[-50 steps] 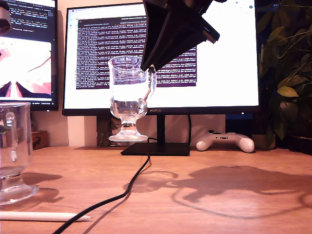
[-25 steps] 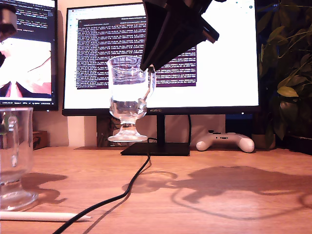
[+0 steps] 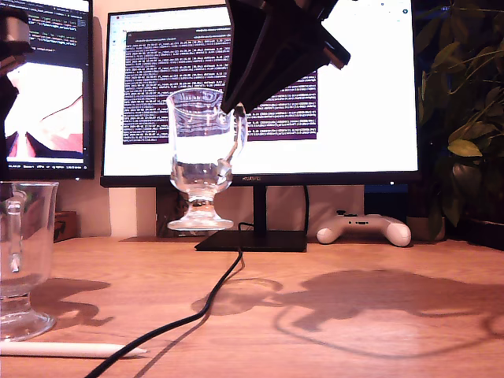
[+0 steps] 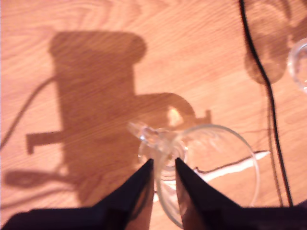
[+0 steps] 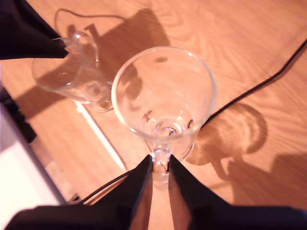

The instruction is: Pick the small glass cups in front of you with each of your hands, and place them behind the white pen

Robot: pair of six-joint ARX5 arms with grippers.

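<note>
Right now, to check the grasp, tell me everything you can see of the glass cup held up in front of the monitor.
The glass cup is a clear, empty mug with a wide round mouth, a loop handle, a short stem and a round foot. It hangs roughly upright above the wooden desk, foot off the surface, its shadow falling on the wood below. My second gripper is shut on the handle; nothing else touches the cup. The black cable runs on the desk beneath it.

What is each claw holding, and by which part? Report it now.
My first gripper's claw grips one glass cup by its loop handle; my second gripper's claw grips the other glass cup by its handle too.
</note>
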